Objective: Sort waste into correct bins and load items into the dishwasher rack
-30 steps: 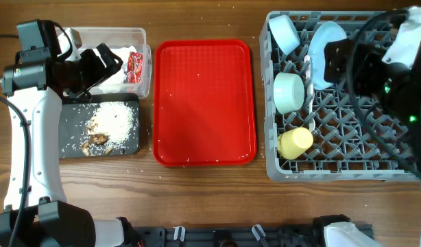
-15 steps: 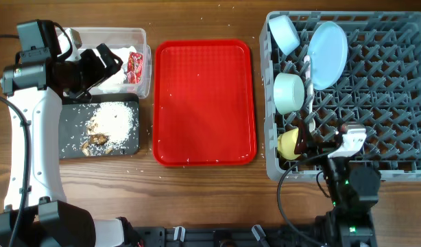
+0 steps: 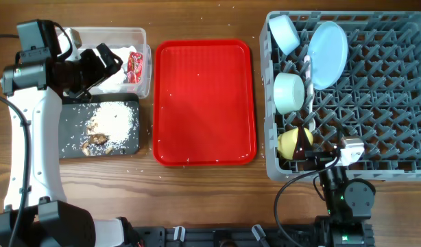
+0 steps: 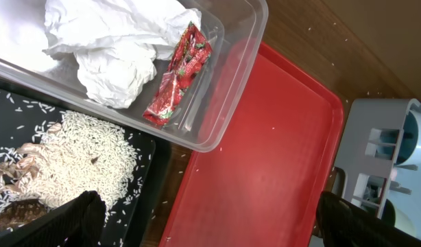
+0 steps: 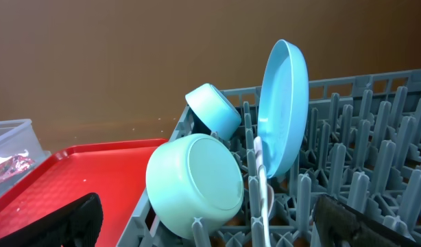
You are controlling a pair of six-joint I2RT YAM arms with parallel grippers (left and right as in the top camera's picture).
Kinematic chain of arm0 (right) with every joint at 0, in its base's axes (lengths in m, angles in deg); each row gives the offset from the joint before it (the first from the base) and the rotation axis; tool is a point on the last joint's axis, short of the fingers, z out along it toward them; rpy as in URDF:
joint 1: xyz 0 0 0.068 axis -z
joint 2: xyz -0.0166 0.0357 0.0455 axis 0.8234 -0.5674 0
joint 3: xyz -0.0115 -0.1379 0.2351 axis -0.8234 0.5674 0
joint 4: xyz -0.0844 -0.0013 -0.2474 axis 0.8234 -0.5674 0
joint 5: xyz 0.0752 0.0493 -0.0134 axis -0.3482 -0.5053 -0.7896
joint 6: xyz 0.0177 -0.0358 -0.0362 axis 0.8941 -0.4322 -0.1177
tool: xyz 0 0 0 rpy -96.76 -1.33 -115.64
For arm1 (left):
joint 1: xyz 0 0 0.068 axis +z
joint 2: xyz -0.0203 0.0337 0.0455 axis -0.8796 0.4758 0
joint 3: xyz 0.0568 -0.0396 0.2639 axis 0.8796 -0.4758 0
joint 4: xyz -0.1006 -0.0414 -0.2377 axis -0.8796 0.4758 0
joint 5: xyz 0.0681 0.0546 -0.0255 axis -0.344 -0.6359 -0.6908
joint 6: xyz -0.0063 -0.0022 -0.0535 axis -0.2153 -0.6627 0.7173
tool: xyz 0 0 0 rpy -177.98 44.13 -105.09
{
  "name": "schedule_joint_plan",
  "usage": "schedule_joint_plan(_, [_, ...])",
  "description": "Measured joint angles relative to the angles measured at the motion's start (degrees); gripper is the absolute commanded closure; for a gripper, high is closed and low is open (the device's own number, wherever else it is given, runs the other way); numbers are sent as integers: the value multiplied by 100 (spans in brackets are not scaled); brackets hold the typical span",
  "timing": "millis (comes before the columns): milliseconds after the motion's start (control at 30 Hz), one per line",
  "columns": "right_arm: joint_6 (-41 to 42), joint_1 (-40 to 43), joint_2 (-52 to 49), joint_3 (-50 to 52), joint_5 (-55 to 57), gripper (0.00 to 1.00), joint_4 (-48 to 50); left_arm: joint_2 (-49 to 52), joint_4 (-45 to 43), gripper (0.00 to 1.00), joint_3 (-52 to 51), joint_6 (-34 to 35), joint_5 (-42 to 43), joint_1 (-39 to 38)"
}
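The crumpled white napkin and the red wrapper lie in the clear tub. Rice with brown bits lies in the black tray. My left gripper hovers over the tub's near edge, open and empty; its fingertips show in the left wrist view. The grey rack holds the blue plate, two bowls, the yellow cup and white cutlery. My right gripper is open and empty at the rack's front edge, next to the cup.
The flat red serving tray lies between the bins and the rack, with a few rice grains on it. Loose grains are scattered on the wooden table. The right arm's base and cable sit at the table's front edge.
My right arm has swung from over the rack's far right down to the rack's front edge by the yellow cup. The left arm has not moved.
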Motion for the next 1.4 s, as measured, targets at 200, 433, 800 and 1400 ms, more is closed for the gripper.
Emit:
schedule_joint_plan(200, [-2, 0, 0, 0, 0, 0, -2, 0, 0, 0, 0, 0, 0, 0])
schedule_joint_plan(433, [-2, 0, 0, 0, 0, 0, 0, -107, -372, 0, -96, -26, -4, -37])
schedule_joint_plan(800, [-2, 0, 11, 4, 0, 0, 0, -4734, -5694, 0, -6297, -953, 101, -592])
schedule_joint_plan(1400, [-2, 0, 11, 7, 0, 0, 0, -8863, -5318, 0, -8443, -973, -455, -870])
